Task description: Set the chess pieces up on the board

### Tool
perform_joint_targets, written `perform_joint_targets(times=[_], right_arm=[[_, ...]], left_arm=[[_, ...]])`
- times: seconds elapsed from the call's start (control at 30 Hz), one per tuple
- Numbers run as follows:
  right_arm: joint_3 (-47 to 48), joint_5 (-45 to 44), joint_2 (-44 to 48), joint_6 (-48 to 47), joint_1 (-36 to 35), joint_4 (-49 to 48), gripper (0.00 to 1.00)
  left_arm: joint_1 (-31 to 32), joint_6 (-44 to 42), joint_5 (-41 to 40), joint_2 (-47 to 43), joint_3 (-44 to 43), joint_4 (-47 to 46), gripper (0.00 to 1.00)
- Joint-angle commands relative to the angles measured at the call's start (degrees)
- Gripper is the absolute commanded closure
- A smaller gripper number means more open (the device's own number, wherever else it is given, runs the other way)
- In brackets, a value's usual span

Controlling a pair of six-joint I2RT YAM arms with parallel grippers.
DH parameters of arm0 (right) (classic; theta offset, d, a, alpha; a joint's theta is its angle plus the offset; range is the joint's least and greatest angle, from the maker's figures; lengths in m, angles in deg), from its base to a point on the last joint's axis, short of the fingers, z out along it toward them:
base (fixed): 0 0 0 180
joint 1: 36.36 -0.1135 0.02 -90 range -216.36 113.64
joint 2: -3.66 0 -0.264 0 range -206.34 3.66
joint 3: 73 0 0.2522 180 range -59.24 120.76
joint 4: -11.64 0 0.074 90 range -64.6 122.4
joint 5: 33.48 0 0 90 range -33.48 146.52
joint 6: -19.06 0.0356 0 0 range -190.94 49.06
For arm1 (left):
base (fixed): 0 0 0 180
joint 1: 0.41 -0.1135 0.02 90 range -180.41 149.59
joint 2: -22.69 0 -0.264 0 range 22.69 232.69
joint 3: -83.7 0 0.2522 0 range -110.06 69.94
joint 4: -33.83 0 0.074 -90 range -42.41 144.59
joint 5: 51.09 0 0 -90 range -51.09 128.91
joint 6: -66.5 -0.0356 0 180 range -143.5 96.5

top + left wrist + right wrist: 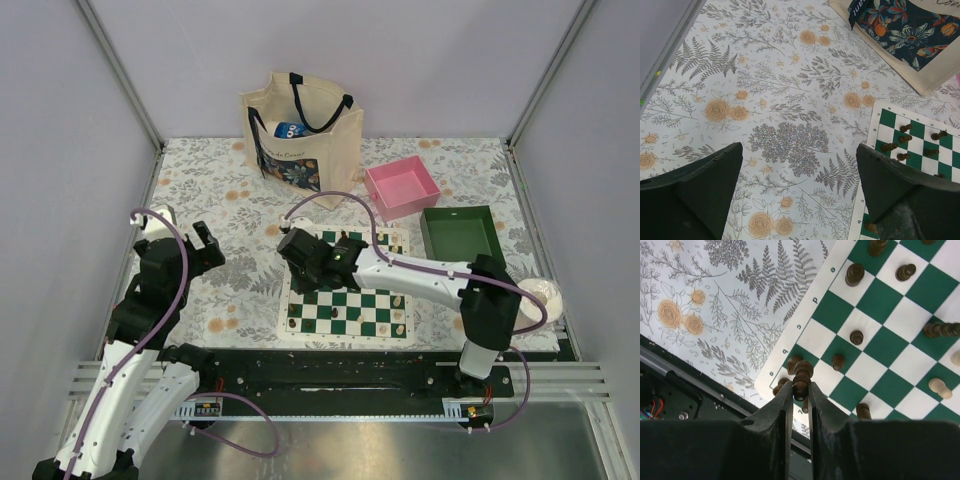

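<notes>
The green-and-white board lies in front of the arms with a few pieces on it. My right gripper is shut on a dark brown chess piece and holds it above the board's corner; in the top view it is over the board's far left part. Several dark pieces and a cream piece stand on the squares below. My left gripper is open and empty over the floral cloth, just left of the board edge, where dark pieces stand.
A canvas tote bag stands at the back. A pink tray and a green tray sit at the back right. A white round object is at the right edge. A black rail runs along the front.
</notes>
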Motion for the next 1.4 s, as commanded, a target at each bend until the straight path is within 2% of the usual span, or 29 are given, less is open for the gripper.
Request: perform_joint_targets(times=[0.0, 0.67, 1.1, 1.37], right_arm=[[5.1, -1.5, -4.5, -1.7, -0.5, 0.9, 0.83], [9.0, -1.4, -13.7, -1.5, -0.3, 1.1, 0.82], [9.5, -2.5, -13.7, -1.7, 1.0, 0.8, 0.81], [9.8, 0.1, -15.1, -1.7, 1.4, 0.8, 0.8]], left_arm=[[-0.4, 0.4, 0.6, -0.8, 0.6, -3.1, 0.01], [-1.3, 0.5, 1.8, -0.5, 0.6, -3.6, 0.01], [-1.6, 0.5, 2.6, -0.3, 0.7, -3.8, 0.01], [-2.1, 0.4, 3.2, -0.3, 0.8, -4.0, 0.01]])
